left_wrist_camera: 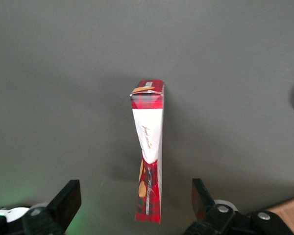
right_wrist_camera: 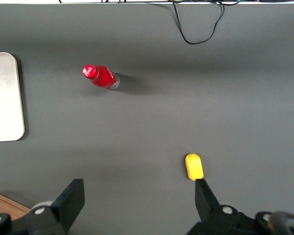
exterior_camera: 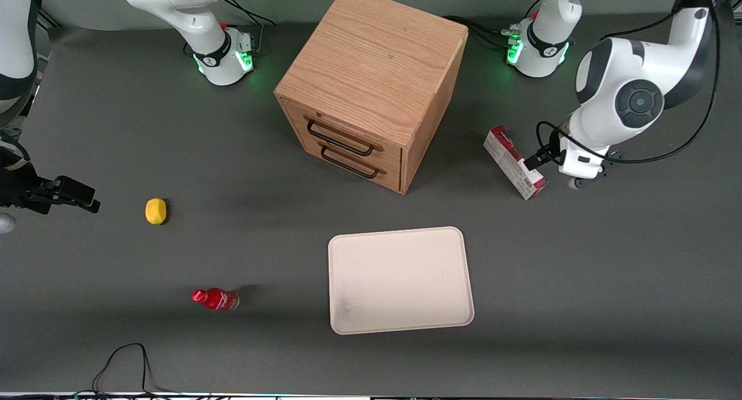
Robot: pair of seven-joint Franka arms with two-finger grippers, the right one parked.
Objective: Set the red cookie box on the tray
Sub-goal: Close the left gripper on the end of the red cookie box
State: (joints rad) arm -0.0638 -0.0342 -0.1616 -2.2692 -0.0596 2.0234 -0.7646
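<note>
We see open table between the cabinet (exterior_camera: 371,87) and the bare tray (exterior_camera: 400,279). Farther from the camera lies the red cookie box (exterior_camera: 515,162), slim, on edge. Our gripper (left_wrist_camera: 134,205) is high above it, jaws wide, gripping nothing.

The grey bench (exterior_camera: 579,284) carried a cream tray (exterior_camera: 400,281). Seen from the front, a wooden cabinet (exterior_camera: 371,69) stood at the tray's 12 o'clock, a red box (exterior_camera: 515,162) at 1:30 and a red bottle (exterior_camera: 215,300) at 9. A lemon (exterior_camera: 155,211) lay at the bottle's 11. The end effector (left_wrist_camera: 135,198) hovered over the box, fingers spread clear of it.
</note>
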